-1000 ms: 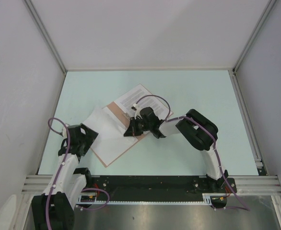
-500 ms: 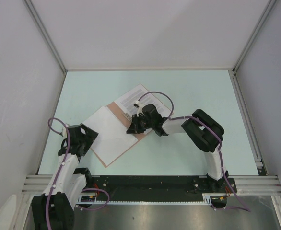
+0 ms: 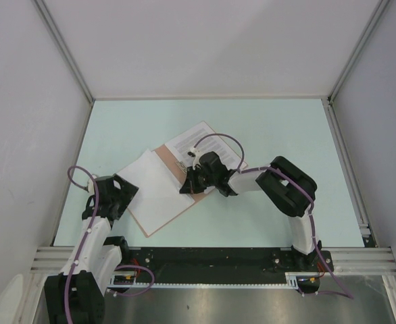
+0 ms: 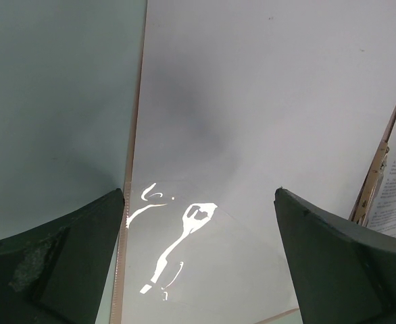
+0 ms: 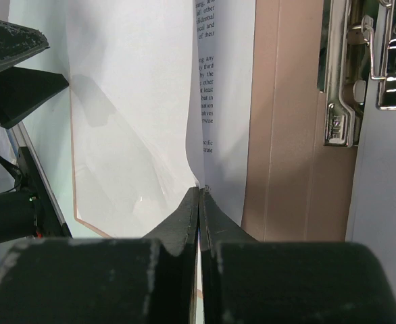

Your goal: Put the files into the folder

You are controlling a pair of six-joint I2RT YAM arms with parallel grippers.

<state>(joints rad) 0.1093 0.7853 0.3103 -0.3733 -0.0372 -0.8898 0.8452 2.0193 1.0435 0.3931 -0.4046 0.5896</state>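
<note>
The folder (image 3: 169, 158) is lying open on the table. It is showing more of its brown inside than a second ago. Judge the printed sheet under the clip as already filed. The blank sheet (image 3: 151, 192) is covering the folder's left leaf. The right gripper (image 5: 199, 192) is pinching the blank sheet's edge beside the spine. The left gripper (image 4: 199, 196) is hanging spread over the blank sheet. You are counting one folder, three visible sheets, two grippers and one metal clip (image 5: 360, 67).
</note>
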